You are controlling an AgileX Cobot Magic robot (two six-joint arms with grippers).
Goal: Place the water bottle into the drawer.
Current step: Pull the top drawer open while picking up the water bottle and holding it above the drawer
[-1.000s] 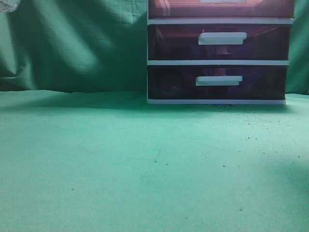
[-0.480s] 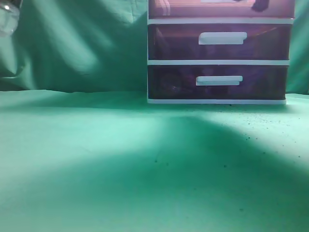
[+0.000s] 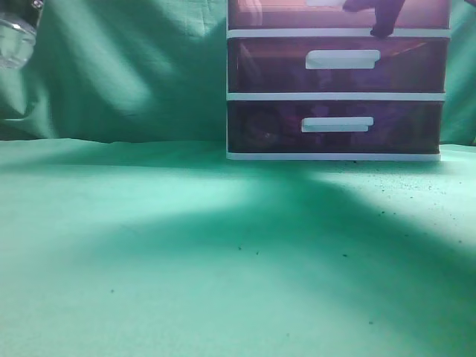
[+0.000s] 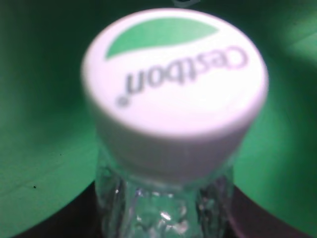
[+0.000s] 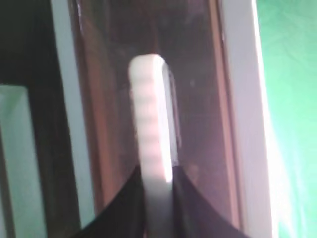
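At upper left of the exterior view the water bottle (image 3: 15, 33) is hanging above the surface (image 3: 186, 253), well apart from the drawer (image 3: 338, 13); left fingers unseen, grip unclear. Right fingers (image 5: 158, 198) are straddling the handle (image 5: 151, 114). Thin crinkly plastic, likely light, slippery; neck hold is suiting it.

Little of the robot shows: dark, near-black fingers (image 5: 193, 208) tapering to points, and a dark silhouetted right gripper (image 3: 383, 18).
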